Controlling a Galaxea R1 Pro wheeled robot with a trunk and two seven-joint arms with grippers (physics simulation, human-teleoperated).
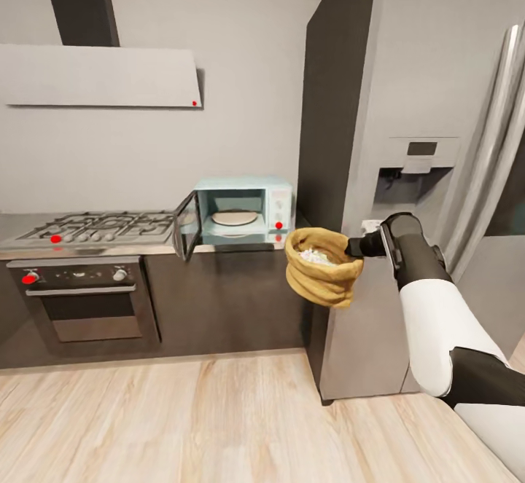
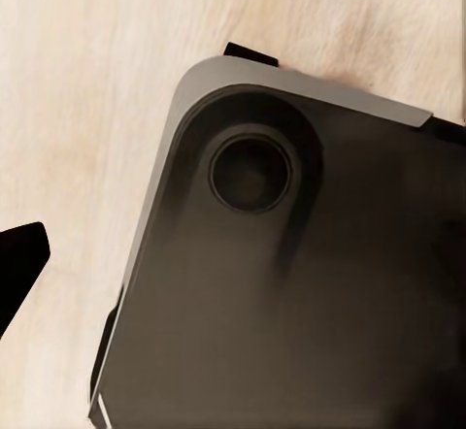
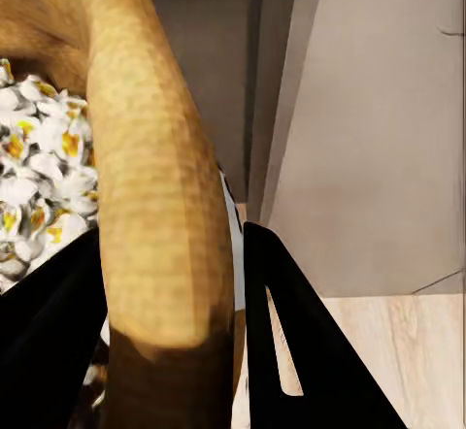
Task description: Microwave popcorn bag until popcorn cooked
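A kitchen is seen from the robot's head. The right arm is stretched forward, and the right gripper (image 1: 357, 248) is seen with its fingers (image 3: 301, 351) closed on the thick rim of the popcorn bag (image 1: 323, 267). The mustard-tan bag is held in the air, in front of a tall grey refrigerator (image 1: 423, 177) and above the light wood floor (image 1: 182, 425). In the right wrist view, the rim is seen pinched between the two black fingers, one inside the bag and one outside. Whitish popcorn (image 3: 34, 186) with yellow flecks is seen inside the bag, just beside the inner finger.

Beyond the fingers and to their left, the pale blue microwave (image 1: 244, 210) is set on the grey counter (image 1: 22, 222), its door (image 1: 186, 225) swung open and a round plate (image 1: 235, 218) visible inside. Farther left from the fingers, a gas hob (image 1: 98, 226) is set into the counter, with a black oven (image 1: 84, 299) below it and a slanted hood (image 1: 98, 75) above.

In the left wrist view, a dark rounded part of the robot's base (image 2: 291, 283) is seen over the wood floor, with one black fingertip (image 2: 19, 264) of the left gripper at the edge; whether those fingers are wide or narrow cannot be told.
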